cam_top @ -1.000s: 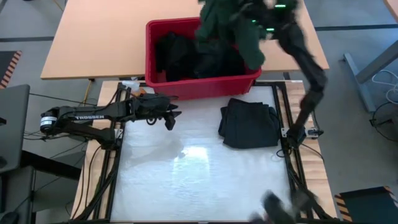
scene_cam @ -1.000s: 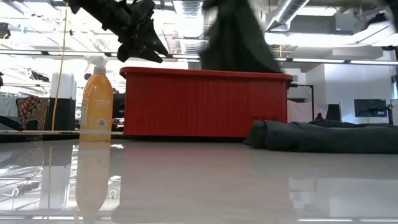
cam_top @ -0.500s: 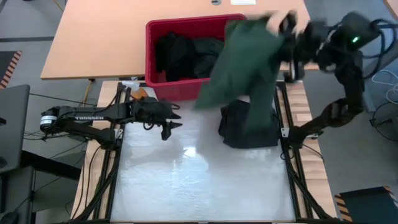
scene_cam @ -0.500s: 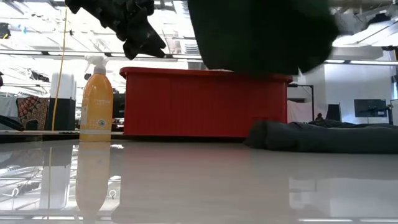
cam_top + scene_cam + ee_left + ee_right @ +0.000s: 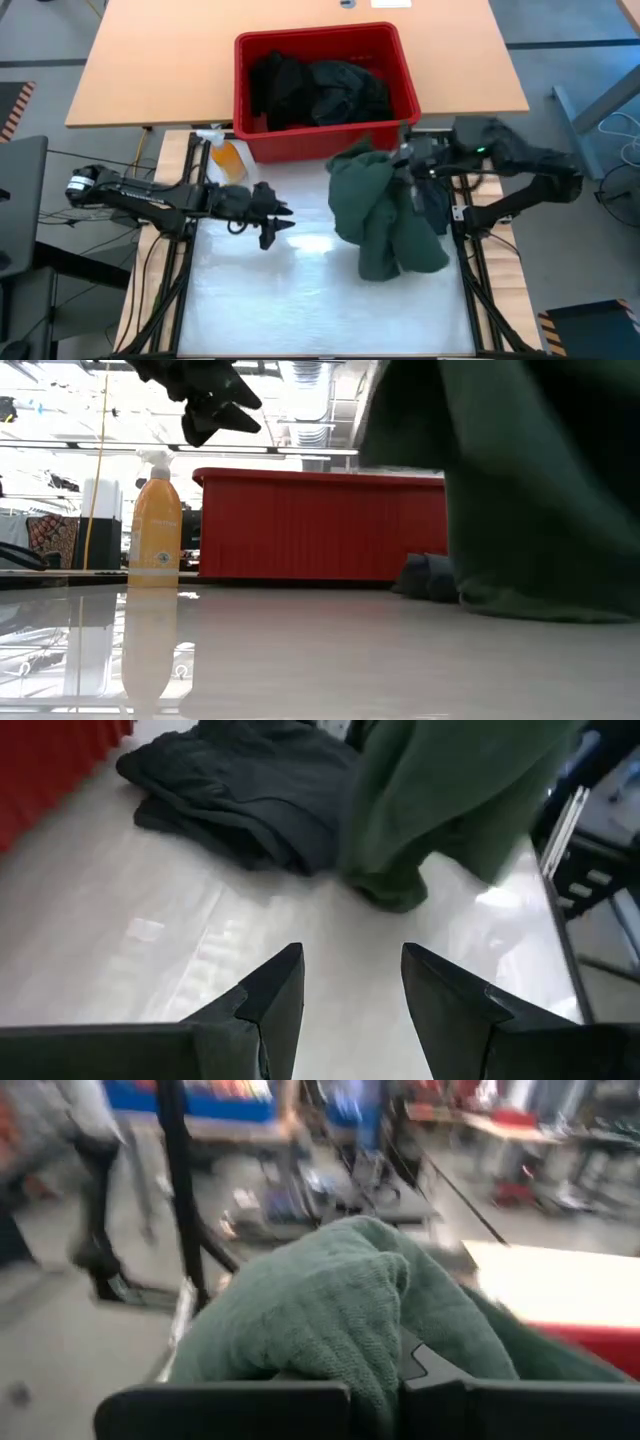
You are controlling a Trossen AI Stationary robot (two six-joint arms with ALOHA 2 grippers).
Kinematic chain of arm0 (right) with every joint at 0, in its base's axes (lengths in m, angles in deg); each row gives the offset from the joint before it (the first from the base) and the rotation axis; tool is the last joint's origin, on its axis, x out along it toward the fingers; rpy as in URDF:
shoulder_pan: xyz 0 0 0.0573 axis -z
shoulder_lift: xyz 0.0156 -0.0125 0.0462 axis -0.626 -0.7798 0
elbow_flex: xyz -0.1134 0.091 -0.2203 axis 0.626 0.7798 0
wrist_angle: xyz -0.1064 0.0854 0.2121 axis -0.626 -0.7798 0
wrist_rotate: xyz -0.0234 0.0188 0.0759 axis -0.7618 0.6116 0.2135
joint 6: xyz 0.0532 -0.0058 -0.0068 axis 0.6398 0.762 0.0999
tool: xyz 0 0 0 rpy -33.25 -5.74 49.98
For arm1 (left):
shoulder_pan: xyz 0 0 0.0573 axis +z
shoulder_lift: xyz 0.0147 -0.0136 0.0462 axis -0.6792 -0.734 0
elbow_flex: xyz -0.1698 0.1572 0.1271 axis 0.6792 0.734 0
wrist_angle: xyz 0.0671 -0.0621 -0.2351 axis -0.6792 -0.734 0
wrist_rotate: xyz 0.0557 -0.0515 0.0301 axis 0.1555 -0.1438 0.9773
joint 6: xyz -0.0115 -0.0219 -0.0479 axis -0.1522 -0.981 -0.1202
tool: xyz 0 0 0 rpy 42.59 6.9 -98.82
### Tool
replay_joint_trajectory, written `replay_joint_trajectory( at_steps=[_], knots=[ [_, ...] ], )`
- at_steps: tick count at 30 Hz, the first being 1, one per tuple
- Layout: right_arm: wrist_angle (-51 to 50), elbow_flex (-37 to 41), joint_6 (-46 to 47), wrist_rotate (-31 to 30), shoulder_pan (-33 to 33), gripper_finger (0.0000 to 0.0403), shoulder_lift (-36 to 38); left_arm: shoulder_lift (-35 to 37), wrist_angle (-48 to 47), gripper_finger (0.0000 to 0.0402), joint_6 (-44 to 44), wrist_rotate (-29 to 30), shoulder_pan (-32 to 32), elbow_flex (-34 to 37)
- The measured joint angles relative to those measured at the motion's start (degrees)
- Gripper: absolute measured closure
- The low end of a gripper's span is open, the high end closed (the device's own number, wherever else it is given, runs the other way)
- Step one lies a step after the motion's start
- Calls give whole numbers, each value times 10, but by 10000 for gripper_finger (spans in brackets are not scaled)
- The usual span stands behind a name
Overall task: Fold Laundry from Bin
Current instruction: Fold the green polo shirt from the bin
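A dark green garment of the laundry hangs from my right gripper, which is shut on it over the table's right part. In front of the red bin, its lower end lies on the white table. It covers most of a folded dark garment. More black clothes lie in the bin. My left gripper hovers open over the table's left part, its fingers empty and pointing toward the green garment. My right gripper pinches a bunched-up part of the green garment between its two fingers; the cloth itself hides the fingertips. The fingers come in level from the table's right side. The garment hangs slack below them, its lower end on the table.
An orange spray bottle stands at the bin's near left corner, also seen in the low view. Bare white table stretches across the near half. Black frame rails run along both table sides.
My right gripper has swung from above the bin toward the table's near edge and down, carrying the green garment out of the bin. The garment now drapes over the folded dark one, its lower end on the table. My left gripper has moved toward the near edge, still open.
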Motion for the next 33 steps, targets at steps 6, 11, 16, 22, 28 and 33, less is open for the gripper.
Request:
replay_joint_trajectory(
  at_steps=[6, 11, 16, 22, 28, 33],
  knots=[
    [475, 348, 183, 112, -1, 379, 76, 0, 121, 245, -110, 153, -115, 31],
    [746, 532, 300, 99, -50, 379, 53, -28, 220, 245, -172, 285, -196, 40],
    [908, 605, 332, 71, -92, 379, 22, -111, 368, 245, -154, 324, -231, 39],
    [925, 608, 335, 50, -138, 379, -6, -210, 467, 245, -43, 330, -229, -11],
    [919, 608, 334, -12, -178, 379, -6, -235, 430, 245, 192, 355, -230, -96],
    [913, 608, 331, -69, -193, 379, -9, -235, 377, 245, 337, 366, -237, -150]
  ],
)
